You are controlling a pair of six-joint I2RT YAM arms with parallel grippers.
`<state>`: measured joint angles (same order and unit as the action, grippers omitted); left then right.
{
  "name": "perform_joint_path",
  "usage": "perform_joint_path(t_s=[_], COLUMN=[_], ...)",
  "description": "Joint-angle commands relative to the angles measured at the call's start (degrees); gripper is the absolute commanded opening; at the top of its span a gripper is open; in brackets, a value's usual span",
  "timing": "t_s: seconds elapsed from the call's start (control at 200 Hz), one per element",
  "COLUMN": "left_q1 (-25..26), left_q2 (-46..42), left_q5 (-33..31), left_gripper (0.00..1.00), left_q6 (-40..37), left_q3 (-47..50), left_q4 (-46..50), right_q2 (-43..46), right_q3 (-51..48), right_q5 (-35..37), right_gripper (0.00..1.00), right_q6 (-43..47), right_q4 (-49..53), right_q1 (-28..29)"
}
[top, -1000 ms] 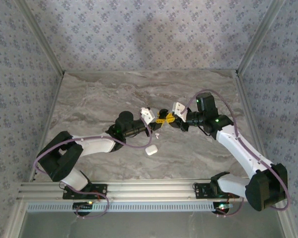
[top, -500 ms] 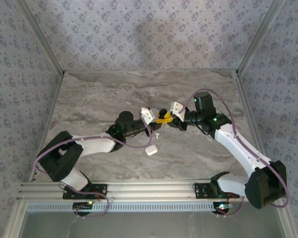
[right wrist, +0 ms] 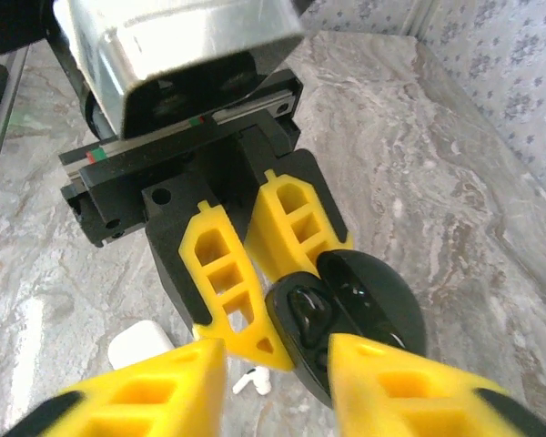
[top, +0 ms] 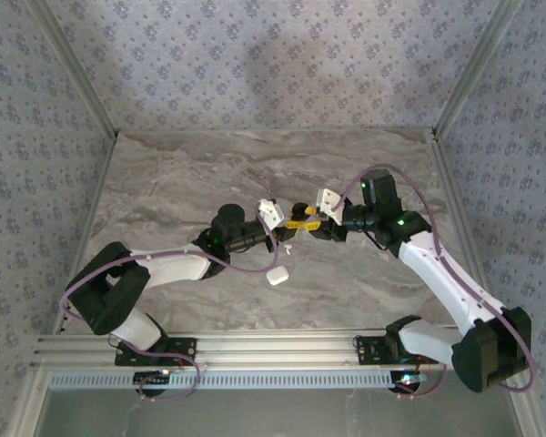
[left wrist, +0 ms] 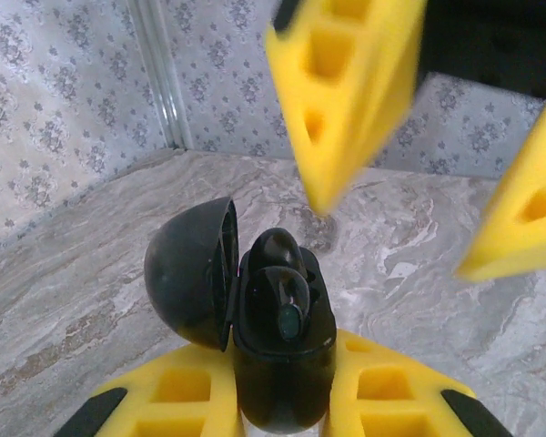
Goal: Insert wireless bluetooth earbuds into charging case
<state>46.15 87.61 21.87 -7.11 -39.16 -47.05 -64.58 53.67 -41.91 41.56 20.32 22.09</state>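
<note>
1. My left hand [left wrist: 282,393] is clamped on a glossy black clamshell case [left wrist: 282,350], with a yellow finger pressing each side. Its domed lid [left wrist: 189,273] is swung open to one side, and a shiny black bud [left wrist: 278,308] sits in the well.
2. My right hand [left wrist: 393,235] hangs just above that opening, partly open, with nothing between its fingers.
3. The small, glossy white, pebble-shaped plastic charging case [right wrist: 144,344] lies on the grey marbled desk [top: 182,182], near both hands. It looks shut, though I cannot be sure.
4. A tiny white stemmed plastic earbud [right wrist: 252,382] lies on the desk near the charging case, not touching it.
5. I judge the earbud to be feather-light, hard and slick, so a careless pinch could make it skitter away. I would take it gently across the bulb end with my fingertips, leaving the stem free to enter its socket.
6. The charging case is rigid, smooth and rounded, so it is likely to slide. I would grip its flatter sides low, clear of the lid.
</note>
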Motion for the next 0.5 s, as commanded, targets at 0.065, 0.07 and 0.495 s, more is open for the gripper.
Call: perform_joint_path(t_s=[0.065,0.07,0.495], left_q1=[0.34,0.39,0.36], left_q2=[-2.87,-2.92,-4.16], left_q5=[3.94,4.00,5.21], left_gripper=[0.12,0.12,0.12], left_q6=[-3.33,-3.34,-4.27], left_q3=[0.13,0.13,-0.04], left_q4=[1.52,1.52,2.17], right_q2=[1.50,1.35,-8.36], right_q3=[5.07,5.19,12.40], right_q5=[1.74,1.74,-0.91], right_gripper=[0.62,0.63,0.74], right_q6=[4.12,4.09,8.52], right_q4=[7.66,7.74,12.67], right_q1=[-1.35,-1.35,-0.07])
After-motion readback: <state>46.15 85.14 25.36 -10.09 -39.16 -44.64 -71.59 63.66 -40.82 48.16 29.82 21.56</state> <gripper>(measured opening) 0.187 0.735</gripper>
